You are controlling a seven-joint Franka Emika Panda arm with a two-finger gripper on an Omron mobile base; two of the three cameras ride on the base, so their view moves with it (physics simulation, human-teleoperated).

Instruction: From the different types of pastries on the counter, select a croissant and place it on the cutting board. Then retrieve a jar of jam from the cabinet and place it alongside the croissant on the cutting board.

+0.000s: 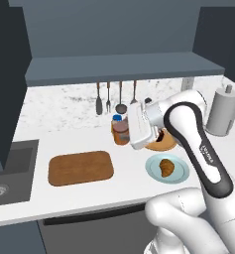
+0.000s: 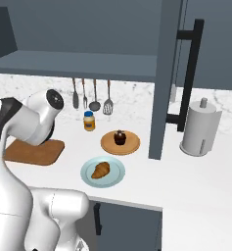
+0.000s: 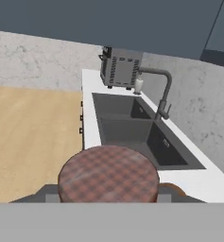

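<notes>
While the gripper (image 3: pixel 108 201) pinched the jar of jam (image 3: pixel 108 174) above the counter (image 1: pixel 124 183), the cutting board (image 1: pixel 81 167) lay bare beside the sink (image 1: pixel 10 171), near the counter's front edge. One croissant (image 1: pixel 166 166) sat on one blue plate (image 1: pixel 181 173); one muffin (image 2: pixel 119 137) on one tan plate (image 2: pixel 132 144).
</notes>
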